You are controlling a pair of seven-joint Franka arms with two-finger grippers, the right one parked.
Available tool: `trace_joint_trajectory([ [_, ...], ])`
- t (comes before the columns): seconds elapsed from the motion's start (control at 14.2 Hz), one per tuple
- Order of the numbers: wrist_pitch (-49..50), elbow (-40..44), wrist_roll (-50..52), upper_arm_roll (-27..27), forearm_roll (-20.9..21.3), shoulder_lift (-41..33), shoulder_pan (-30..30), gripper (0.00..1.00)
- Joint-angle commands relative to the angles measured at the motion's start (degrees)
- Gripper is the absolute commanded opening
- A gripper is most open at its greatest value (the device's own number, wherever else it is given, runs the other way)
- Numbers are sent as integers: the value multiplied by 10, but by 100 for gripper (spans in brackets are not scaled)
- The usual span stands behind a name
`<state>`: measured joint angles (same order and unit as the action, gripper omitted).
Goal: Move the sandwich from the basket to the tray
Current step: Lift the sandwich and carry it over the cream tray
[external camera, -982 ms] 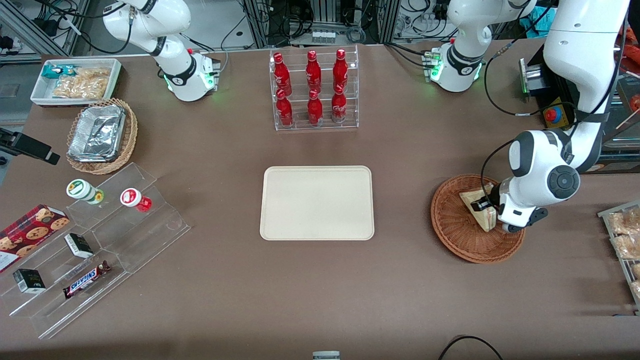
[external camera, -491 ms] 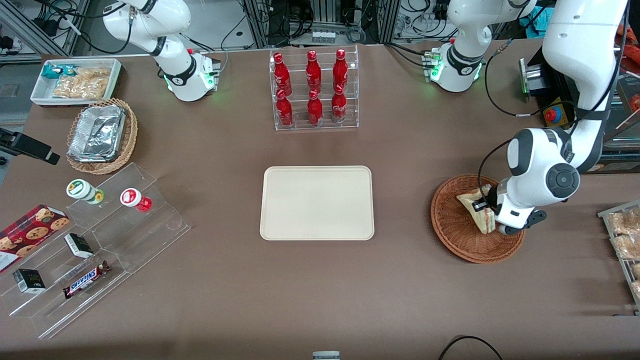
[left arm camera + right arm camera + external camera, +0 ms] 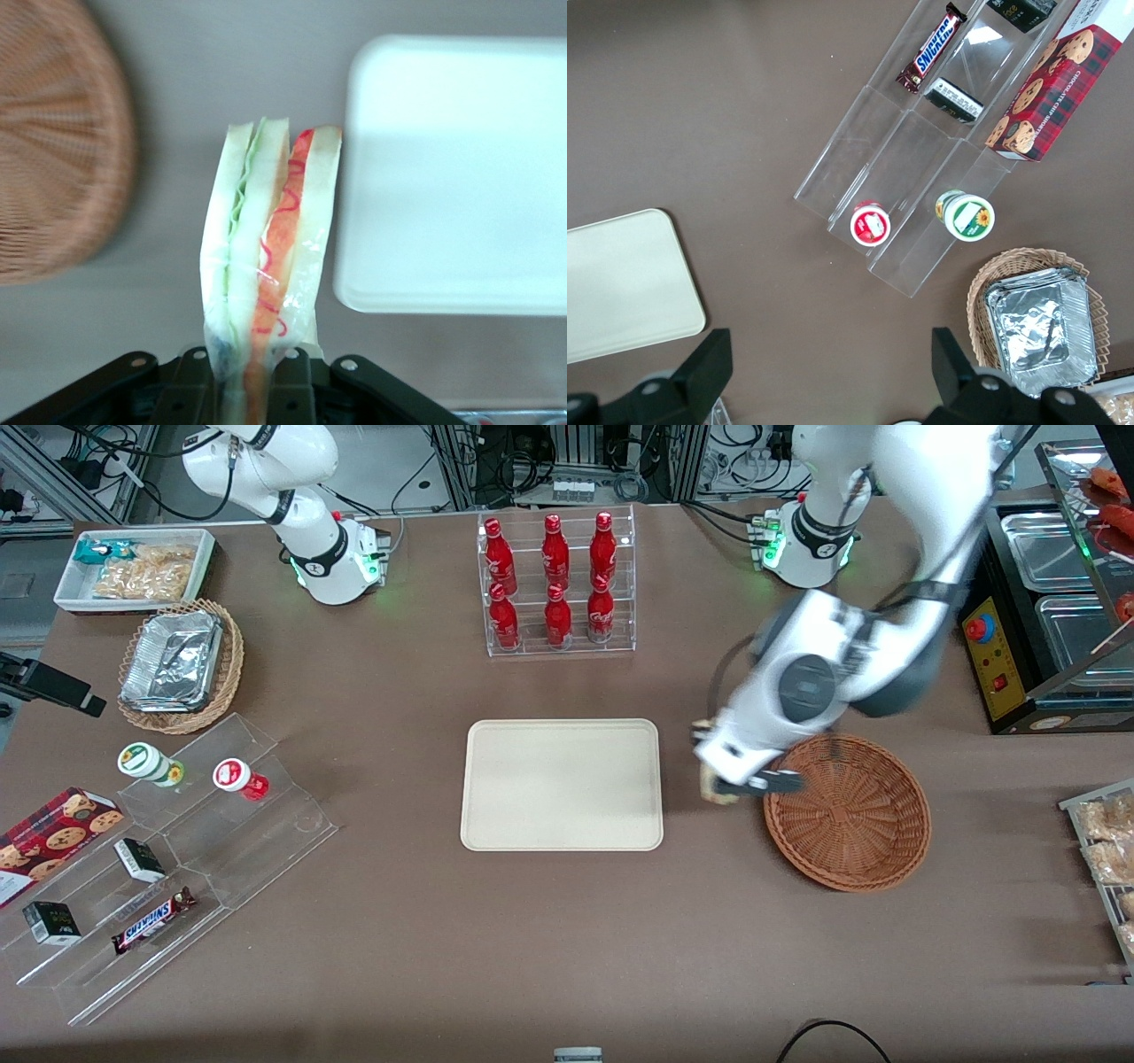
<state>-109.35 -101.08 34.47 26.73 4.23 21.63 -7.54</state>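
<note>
The sandwich (image 3: 266,266) is a wedge of pale white bread slices in clear film, with a green layer and a red-orange layer showing along its cut edge. The basket (image 3: 848,812) is a round, shallow bowl of reddish-brown woven wicker, and nothing lies in it. The tray (image 3: 562,784) is a flat, cream-beige rectangle with rounded corners and a low raised rim, its surface smooth and bare.

Half a second earlier the sandwich was held inside the basket. It has since been lifted out and carried toward the tray, and the working arm has swung in over the table with it.

The gripper (image 3: 722,781) now hangs above the brown tabletop (image 3: 567,939) in the gap between basket and tray, just beside the basket's rim. Its jaws are closed to a narrow gap on the lower end of the sandwich, one black finger (image 3: 197,385) pressed against each bread face. The wedge stands on edge between them and extends out past the fingertips, clear of the table. In the wrist view one bread edge lines up with the tray's rim.
</note>
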Motion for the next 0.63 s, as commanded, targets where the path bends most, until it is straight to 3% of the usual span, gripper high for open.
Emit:
trace_joint_trajectory([
  [0.0,12,88,128,-7,101,101,-83,16],
  [0.14,12,169,201,-4,142,174,-138,16],
  [0.56,6,281,269,-8,147,278,-235,22],
])
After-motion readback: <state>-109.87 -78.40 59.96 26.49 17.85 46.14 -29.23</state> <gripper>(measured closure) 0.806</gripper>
